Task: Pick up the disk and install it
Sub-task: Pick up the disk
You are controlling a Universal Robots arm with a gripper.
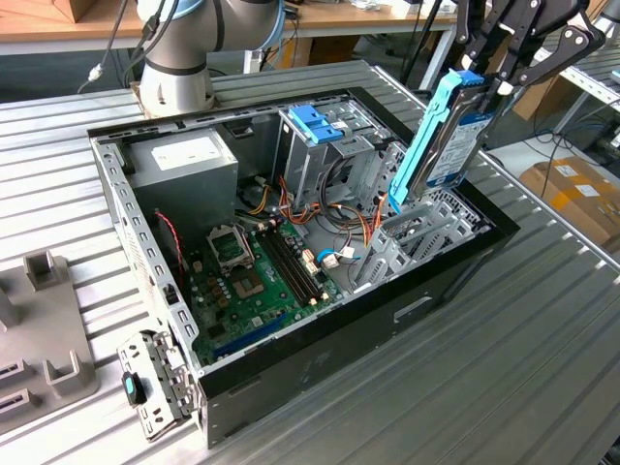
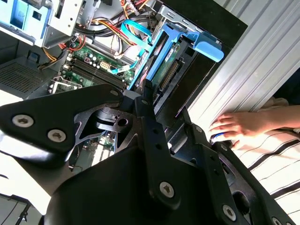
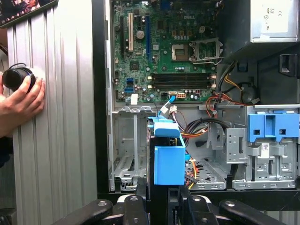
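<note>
Gripper (image 1: 487, 89) clamped on the disk (image 1: 443, 150), which we see tilted on edge over the grey drive cage (image 1: 417, 237) in the exterior view; both wrist views add a person's hand (image 3: 23, 101) on the table (image 3: 61, 140).

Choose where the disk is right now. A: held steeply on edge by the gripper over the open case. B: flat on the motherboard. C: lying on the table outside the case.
A: in the exterior view the gripper clamps the disk by its upper end, and it stands steeply on edge over the case.
</note>
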